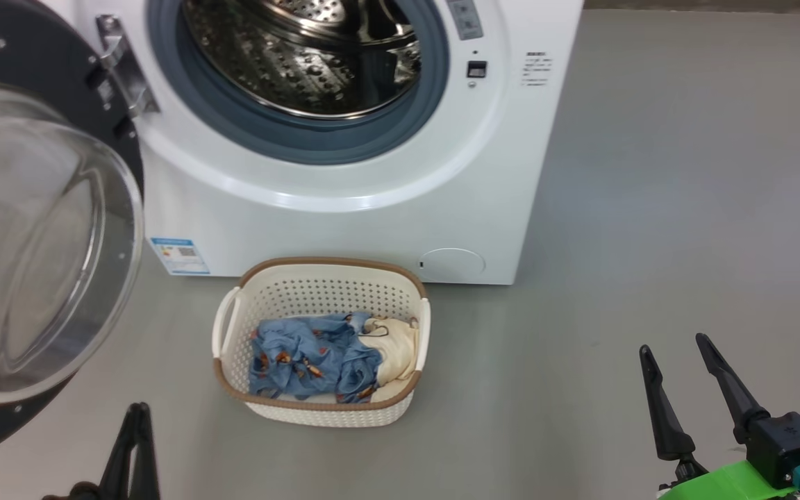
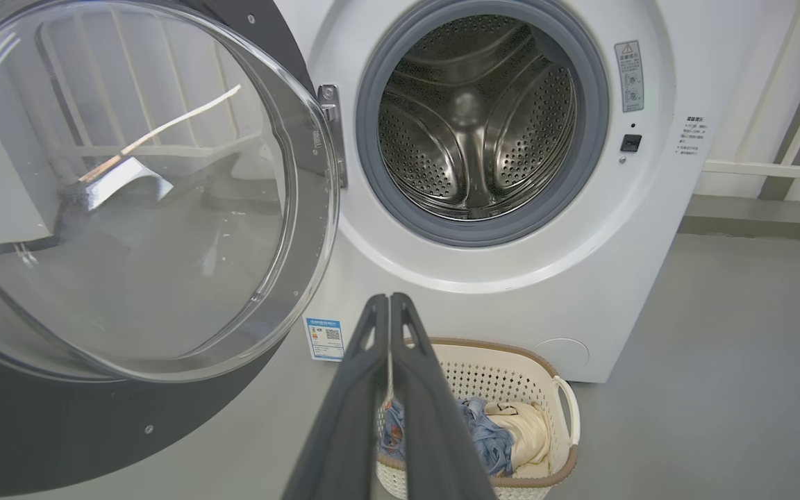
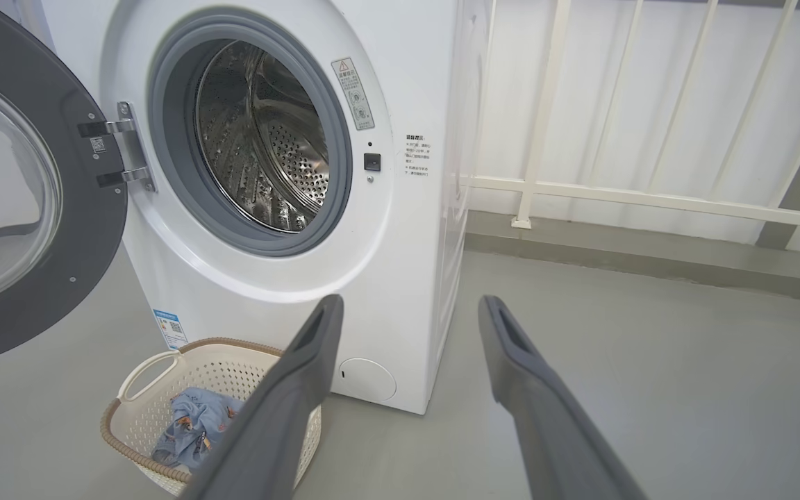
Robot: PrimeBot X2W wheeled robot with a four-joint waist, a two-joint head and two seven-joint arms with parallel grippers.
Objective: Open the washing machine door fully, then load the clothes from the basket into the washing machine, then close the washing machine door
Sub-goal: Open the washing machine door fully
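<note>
Hands empty: left gripper (image 1: 137, 411) clenched on nothing, right gripper (image 1: 672, 345) spread wide, both clear of the basket (image 1: 317, 292).
The clothes (image 1: 317, 357) lie in it, on the floor (image 1: 650, 208) just before the washing machine (image 1: 344, 222); washing machine door (image 1: 46, 243) swung open, left.

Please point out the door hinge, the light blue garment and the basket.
door hinge (image 1: 126, 73), head view, on the metal bracket.
light blue garment (image 1: 310, 357), head view, on its crumpled middle.
basket (image 1: 330, 292), head view, on the perforated far wall.
</note>
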